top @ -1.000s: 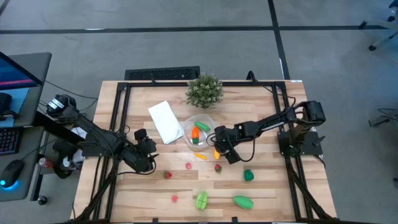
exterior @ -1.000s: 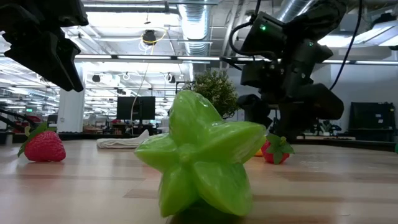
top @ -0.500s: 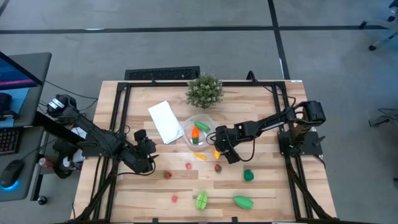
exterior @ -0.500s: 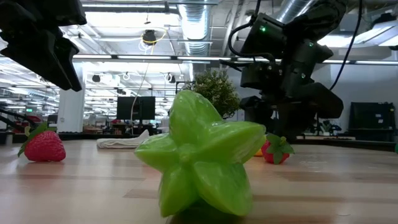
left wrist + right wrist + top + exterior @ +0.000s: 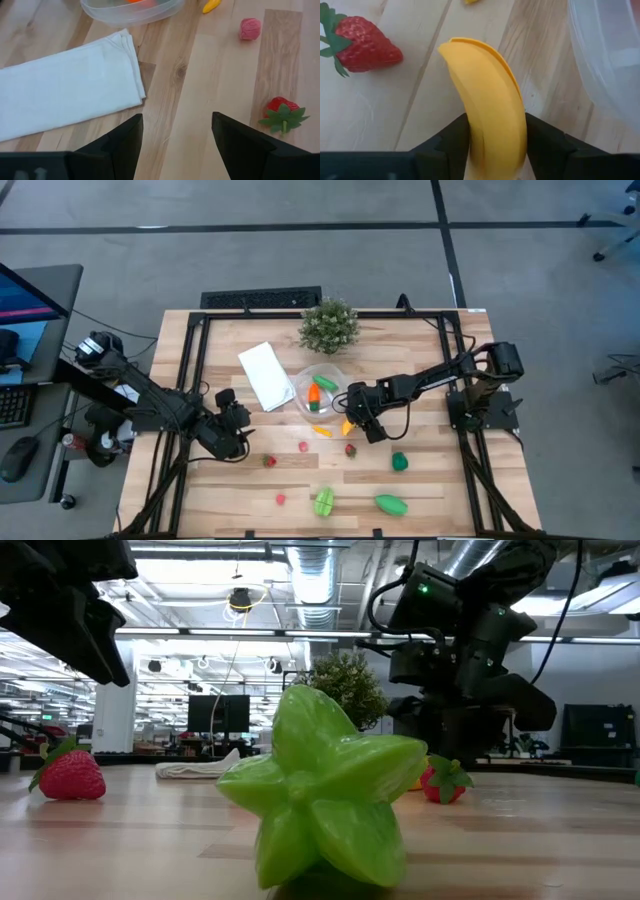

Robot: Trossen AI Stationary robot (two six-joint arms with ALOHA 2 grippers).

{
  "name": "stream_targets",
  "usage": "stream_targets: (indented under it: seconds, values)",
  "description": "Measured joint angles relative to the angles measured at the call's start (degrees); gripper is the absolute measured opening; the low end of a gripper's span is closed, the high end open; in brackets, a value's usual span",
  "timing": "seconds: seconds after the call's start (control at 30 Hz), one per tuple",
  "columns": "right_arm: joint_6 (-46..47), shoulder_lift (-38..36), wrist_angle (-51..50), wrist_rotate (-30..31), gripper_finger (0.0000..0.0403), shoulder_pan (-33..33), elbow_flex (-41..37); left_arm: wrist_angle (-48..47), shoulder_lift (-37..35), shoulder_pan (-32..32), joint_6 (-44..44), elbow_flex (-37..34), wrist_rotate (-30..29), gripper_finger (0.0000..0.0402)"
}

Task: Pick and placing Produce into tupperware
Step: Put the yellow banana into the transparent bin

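In the right wrist view my right gripper is shut on the yellow toy banana, just off the near-right side of the clear round tupperware. A carrot and a green piece lie in the tupperware. A strawberry lies close to the banana's free end. My left gripper is open and hovers over bare wood near the white cloth, with a strawberry and a pink piece ahead. More produce lies on the near part of the table, including a green star fruit. My right gripper pinches the banana between its two fingers at the banana's near end, one finger on each flank. The rest of the banana sticks out ahead of the fingertips. The fingers slant down from the table's right side. Whether the free end touches the wood cannot be told.
A bushy potted plant stands at the far edge behind the tupperware. A small yellow-orange piece lies near the tupperware. Green pieces and small red ones are scattered toward the near edge. Black frame rails run along both table sides.
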Motion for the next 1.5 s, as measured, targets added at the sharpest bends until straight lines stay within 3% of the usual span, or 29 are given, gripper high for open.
stream_targets:
  seconds: [0.77,1.5]
  values:
    - [2.97,-0.31,-3.54,-2.33,0.0159,0.0,0.63,0.0,0.0,0.0,-0.08,0.0,-0.17,0.0229]
    - [2.26,-0.24,-26.29,-2.98,0.0159,0.0,19.16,-0.15,0.0,0.0,0.31,0.02,-0.39,0.0229]
